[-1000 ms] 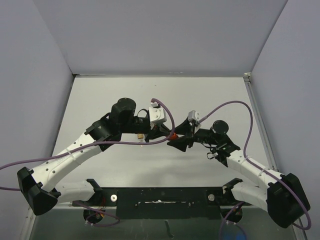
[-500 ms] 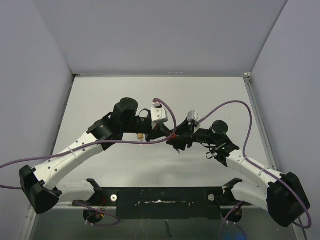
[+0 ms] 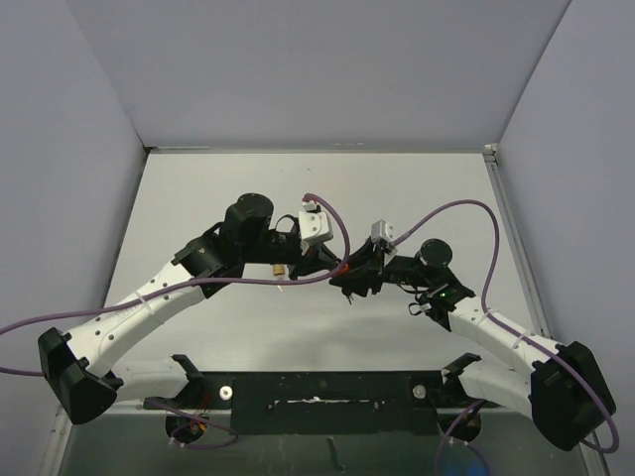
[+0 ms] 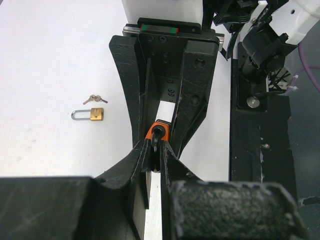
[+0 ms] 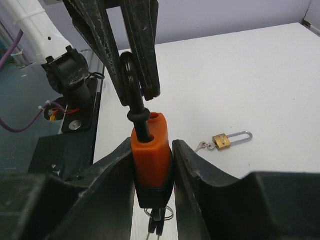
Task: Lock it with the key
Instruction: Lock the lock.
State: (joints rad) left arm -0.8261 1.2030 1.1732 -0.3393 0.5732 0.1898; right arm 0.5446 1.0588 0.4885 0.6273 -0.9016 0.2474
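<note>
An orange padlock point(image 5: 150, 152) with a black base hangs in the air between both grippers above the table middle point(image 3: 343, 268). My right gripper point(image 5: 152, 150) is shut on its body. My left gripper point(image 4: 157, 150) is shut on its black shackle point(image 5: 134, 97). One shackle leg sits in the body and the other hole point(image 5: 157, 119) is empty. Keys on a ring point(image 5: 159, 220) hang from the lock's underside. In the left wrist view the lock point(image 4: 160, 131) shows between the fingers of the two grippers.
A small brass padlock point(image 5: 222, 140) with a silver shackle lies on the white table, its keys point(image 5: 202, 146) beside it. It also shows in the top view point(image 3: 280, 269) and in the left wrist view point(image 4: 94, 114). The black base rail point(image 3: 317, 389) runs along the near edge.
Both grippers have shifted slightly and drawn a little closer together. The left still holds the orange padlock, and the right has now closed on it. The brass padlock has not moved.
</note>
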